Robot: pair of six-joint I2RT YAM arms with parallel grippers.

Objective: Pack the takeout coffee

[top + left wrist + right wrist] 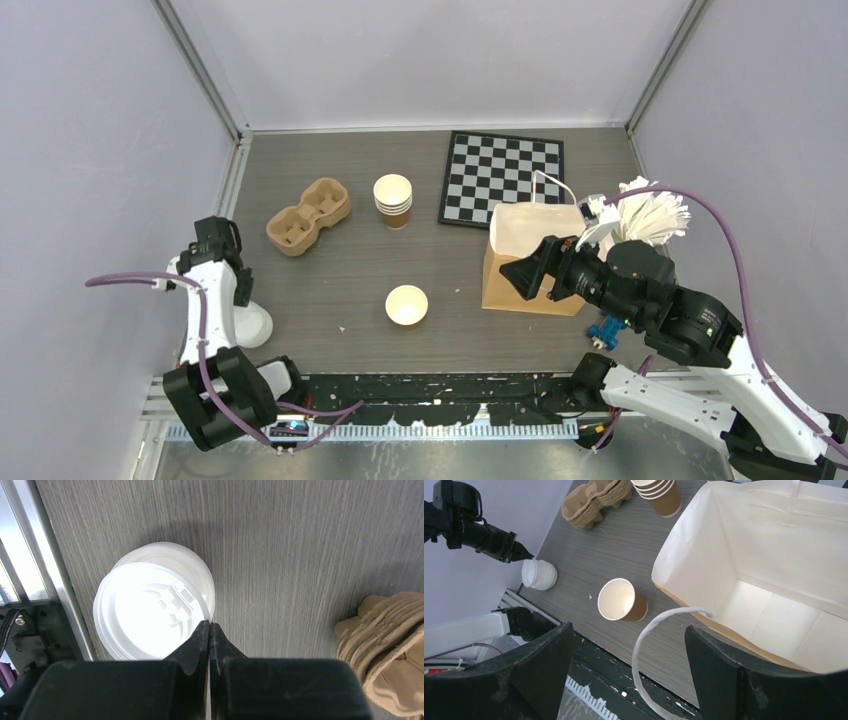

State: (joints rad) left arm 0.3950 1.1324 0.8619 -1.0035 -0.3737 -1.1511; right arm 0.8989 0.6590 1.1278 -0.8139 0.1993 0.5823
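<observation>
We are seeing a stack of white lids (150, 605) sitting right at the tips of the left claw (209, 630). A stack of moulded pulp cup carriers (390, 650) is lying off to that claw's right side, well apart from the lids. Far to the left of the right claw (520, 272), a stack of lidless tan cups (393, 200) is standing near the carriers. A checkerboard (503, 180) is lying flat beyond this claw, and a bundle of white sticks (650, 215) is fanning out just behind it.

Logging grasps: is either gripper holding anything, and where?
Right gripper open, holding nothing. Left gripper shut at the lid stack's rim; whether it pinches it cannot be told.
</observation>
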